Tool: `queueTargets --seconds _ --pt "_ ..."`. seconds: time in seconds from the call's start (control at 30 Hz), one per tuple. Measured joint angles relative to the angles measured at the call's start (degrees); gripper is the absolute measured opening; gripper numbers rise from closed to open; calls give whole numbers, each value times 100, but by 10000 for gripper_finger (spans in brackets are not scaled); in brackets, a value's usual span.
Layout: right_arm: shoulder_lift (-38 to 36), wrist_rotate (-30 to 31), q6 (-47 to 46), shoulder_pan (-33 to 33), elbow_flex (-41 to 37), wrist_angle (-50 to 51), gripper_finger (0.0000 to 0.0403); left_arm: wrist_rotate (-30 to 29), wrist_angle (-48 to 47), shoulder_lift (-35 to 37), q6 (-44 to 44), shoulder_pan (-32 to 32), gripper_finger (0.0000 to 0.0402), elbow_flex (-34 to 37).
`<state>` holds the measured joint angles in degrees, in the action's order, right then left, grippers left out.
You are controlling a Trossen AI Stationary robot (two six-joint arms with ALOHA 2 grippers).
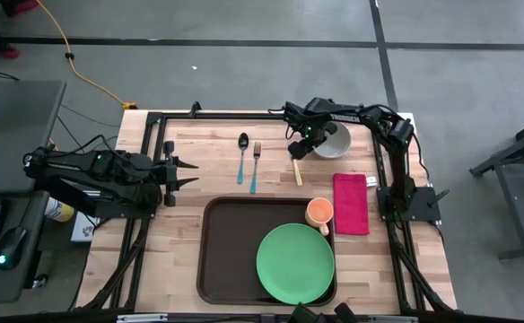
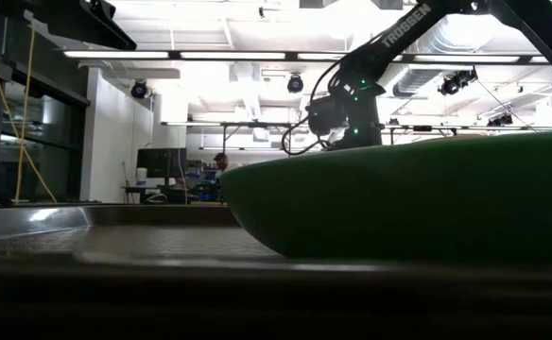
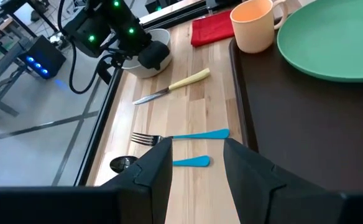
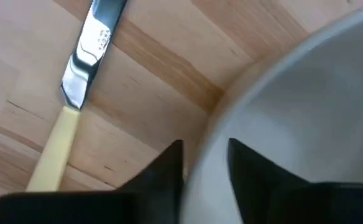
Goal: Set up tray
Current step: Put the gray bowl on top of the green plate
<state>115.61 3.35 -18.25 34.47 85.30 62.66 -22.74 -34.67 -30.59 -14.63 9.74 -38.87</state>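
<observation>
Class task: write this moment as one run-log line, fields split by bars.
right gripper: jaws straddle bowl rim, closing | left gripper: open, idle at table's left | tray: holds plate, cup

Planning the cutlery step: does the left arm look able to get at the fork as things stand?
Probably yes. The left gripper is open and points across bare wood at the fork, which lies flat beside the spoon, outside the tray. Only the spoon lies between.
</observation>
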Motion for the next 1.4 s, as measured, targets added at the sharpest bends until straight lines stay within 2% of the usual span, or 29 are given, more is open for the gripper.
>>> queueTargets --seconds 0.1,0.17,0.37,0.5,0.73,0.87,1.03,1.17,1.4 --pt "0 -75 108 6 0 12 26 7 -10 0 2 0 172 0" --pt "-3 -101 184 5 0 85 10 13 -23 0 5 0 172 0" --pt "-74 -188 283 17 6 348 3 17 -22 0 5 0 172 -2" --pt "-370 -244 337 -34 15 514 0 22 -22 0 4 0 172 -2" --pt "-1348 -76 230 -226 15 764 1 24 -22 0 2 0 172 -2" --pt "-2086 -256 79 -423 15 867 1 24 -20 -1 2 0 172 -2" --pt "-3124 -478 -351 -866 15 824 1 37 -18 0 0 1 172 -2" --pt "-3903 -459 -867 -1459 15 699 0 37 -18 -1 0 0 172 -2" --pt "-4562 101 -2065 -3006 18 272 0 35 -15 0 2 0 172 -2"
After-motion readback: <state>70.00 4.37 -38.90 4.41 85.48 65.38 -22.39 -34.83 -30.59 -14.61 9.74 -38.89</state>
